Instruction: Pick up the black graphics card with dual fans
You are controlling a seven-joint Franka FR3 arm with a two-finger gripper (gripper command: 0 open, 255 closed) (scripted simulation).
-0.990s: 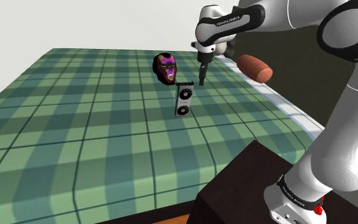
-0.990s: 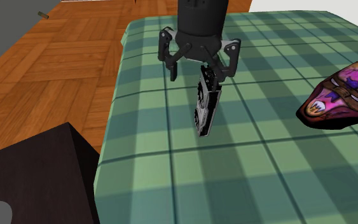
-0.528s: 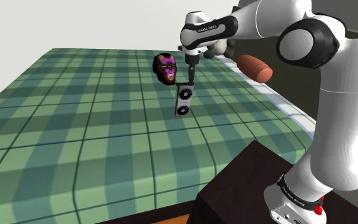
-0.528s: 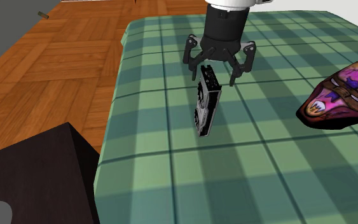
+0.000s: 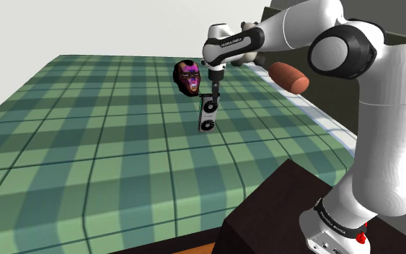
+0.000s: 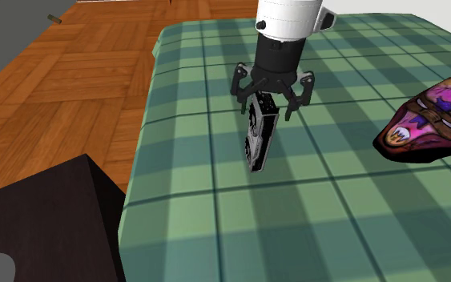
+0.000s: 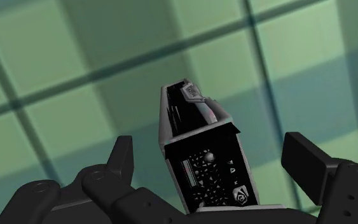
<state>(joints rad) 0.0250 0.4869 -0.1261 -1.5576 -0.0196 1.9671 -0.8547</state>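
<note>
A black and grey graphics card [image 5: 208, 115] stands on its edge on the green plaid cloth [image 5: 86, 130]; two fans show on its face in the shoulder view. My gripper [image 5: 213, 92] hangs straight over its upper end, pointing down. In the second exterior view the gripper [image 6: 267, 108] is open and straddles the top of the card [image 6: 258, 143]. The wrist view has the card [image 7: 203, 159] between the two fingers [image 7: 121, 159], with a gap on each side and neither touching it.
A purple and black mask-like head [image 5: 188, 76] lies on the cloth just beyond the card, also at the second exterior view's right [image 6: 432, 120]. A brown cylinder [image 5: 288, 76] lies near the far edge. The dark stand [image 5: 288, 209] is at the lower right. Wooden floor [image 6: 71, 80] borders the table.
The gripper has moved to the shoulder view's left and come down over the card; its open fingers now stand on either side of the card's top. The card has not moved.
</note>
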